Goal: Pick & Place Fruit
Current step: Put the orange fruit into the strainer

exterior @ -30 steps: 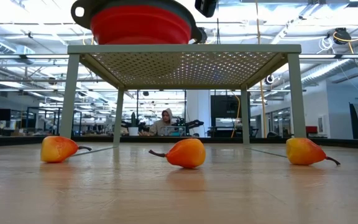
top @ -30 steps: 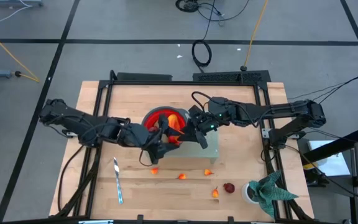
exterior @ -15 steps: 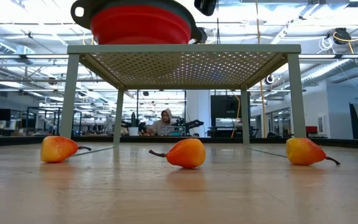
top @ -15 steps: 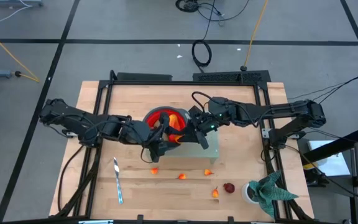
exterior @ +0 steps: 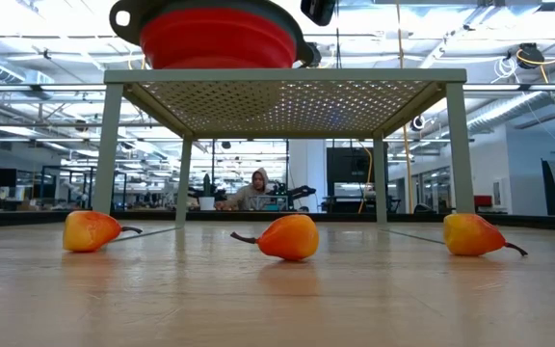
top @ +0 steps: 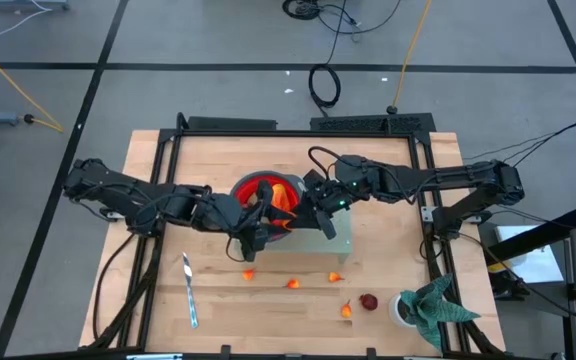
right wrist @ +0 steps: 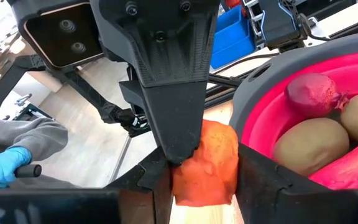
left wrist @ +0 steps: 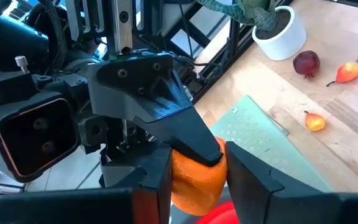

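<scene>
High view: left gripper (top: 265, 222) and right gripper (top: 303, 213) were positioned at red bowl (top: 251, 184) (on raised rack). Wrist views: orange fruit piece (right wrist: 205, 163) was clamped by both grippers beside bowl rim.

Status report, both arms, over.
Left gripper and right gripper both shut on one orange fruit piece, beside the red bowl. Nothing in the way.

Fruit between both grippers, beside the bowl
The orange piece (right wrist: 205, 163) sits between the right gripper (right wrist: 199, 180) and left gripper (left wrist: 194, 177), just beside the bowl (right wrist: 272, 87) holding kiwis (right wrist: 309, 144).
</scene>
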You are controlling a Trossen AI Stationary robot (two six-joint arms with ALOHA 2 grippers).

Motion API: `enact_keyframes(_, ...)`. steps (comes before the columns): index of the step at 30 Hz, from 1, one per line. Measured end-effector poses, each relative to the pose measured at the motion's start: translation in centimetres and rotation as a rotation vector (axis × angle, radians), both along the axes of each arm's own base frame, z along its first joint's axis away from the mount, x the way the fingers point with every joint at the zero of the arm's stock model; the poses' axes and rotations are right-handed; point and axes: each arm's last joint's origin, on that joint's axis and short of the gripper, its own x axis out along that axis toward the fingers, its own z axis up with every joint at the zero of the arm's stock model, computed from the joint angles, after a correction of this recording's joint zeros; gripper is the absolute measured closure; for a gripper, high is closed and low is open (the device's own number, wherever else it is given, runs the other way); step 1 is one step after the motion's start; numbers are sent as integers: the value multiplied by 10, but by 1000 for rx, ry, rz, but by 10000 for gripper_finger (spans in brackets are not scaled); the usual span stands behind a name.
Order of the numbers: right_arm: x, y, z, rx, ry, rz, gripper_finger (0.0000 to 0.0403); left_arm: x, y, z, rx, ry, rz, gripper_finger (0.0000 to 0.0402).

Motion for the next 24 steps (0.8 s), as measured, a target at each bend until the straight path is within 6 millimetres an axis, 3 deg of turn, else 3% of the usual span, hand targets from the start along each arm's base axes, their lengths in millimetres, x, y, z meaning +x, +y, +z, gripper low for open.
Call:
enact_keyframes(15, -3, -2, -10, 10, 109, 23, 168, -3, 1, -6, 31, 52, 86, 288)
enact_keyframes(24, -9, -4, -23, 37, 274, 10, 160, -10, 4, -11, 103, 97, 266, 287)
